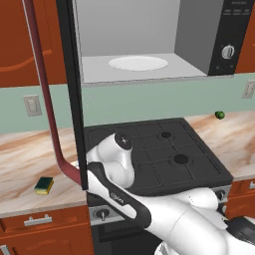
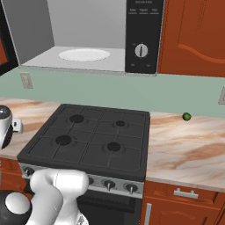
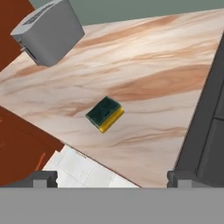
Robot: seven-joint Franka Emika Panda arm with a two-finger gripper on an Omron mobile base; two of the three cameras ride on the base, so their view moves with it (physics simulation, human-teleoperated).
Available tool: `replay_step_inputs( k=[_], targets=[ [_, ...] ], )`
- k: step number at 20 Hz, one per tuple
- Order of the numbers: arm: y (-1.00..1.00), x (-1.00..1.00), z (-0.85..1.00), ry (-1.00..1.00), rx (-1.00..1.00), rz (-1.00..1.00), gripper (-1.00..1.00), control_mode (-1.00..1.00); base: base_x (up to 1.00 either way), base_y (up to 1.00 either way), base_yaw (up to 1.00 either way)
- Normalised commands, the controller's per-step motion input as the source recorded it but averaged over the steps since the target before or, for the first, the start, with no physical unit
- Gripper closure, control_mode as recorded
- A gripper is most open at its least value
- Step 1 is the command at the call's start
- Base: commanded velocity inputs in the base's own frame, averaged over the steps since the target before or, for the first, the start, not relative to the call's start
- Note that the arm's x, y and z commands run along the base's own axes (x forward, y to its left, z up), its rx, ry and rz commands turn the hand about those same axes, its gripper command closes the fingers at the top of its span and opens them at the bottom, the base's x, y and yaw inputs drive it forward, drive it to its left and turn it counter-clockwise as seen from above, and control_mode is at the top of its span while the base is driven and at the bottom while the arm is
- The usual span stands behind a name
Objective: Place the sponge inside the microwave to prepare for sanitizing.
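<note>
Sponge (image 3: 105, 113): flat on counter (image 3: 144, 78), green side up, toaster (image 3: 48, 30) at 11 o'clock.
Microwave (image 1: 144, 45): door open, plate inside.
Claw (image 3: 111, 179): fully open, empty, above sponge.

White arm (image 1: 149, 204) rises from 5 o'clock corner of left base view, runs toward 10 o'clock, bends at rounded elbow joint (image 1: 118, 149) with dark cap near frame centre. Dark band along forearm. In right base view, arm segment (image 2: 57, 193) at 7 o'clock, another joint at 9 o'clock edge. Gripper (image 3: 113, 179) seen from hand view: two dark fingertips (image 3: 41, 179) at 6 o'clock edge, far apart, jaws spread wide, nothing between them. Hand points down, hangs above surface, touching nothing.
</note>
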Motion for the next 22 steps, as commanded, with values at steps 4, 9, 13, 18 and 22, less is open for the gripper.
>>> replay_step_inputs(
  k=[4, 9, 13, 18, 22],
  targets=[
    [0.13, 0.27, -0.19, 0.03, 0.0, 0.0, -1.0, -1.0, 0.0, 0.0, 0.0],
    [0.27, 0.24, -0.2, 0.04, 0.0, -0.01, -1.0, -1.0, 0.0, 0.0, 0.0],
    [0.37, 0.17, -0.16, 0.03, 0.0, -0.05, -1.0, -1.0, 0.0, 0.0, 0.0],
    [0.35, 0.08, -0.12, 0.02, 0.0, -0.07, -1.0, -1.0, 0.0, 0.0, 0.0],
    [0.31, 0.0, -0.12, 0.03, -0.01, -0.09, -1.0, -1.0, 0.0, 0.0, 0.0]
  ],
)
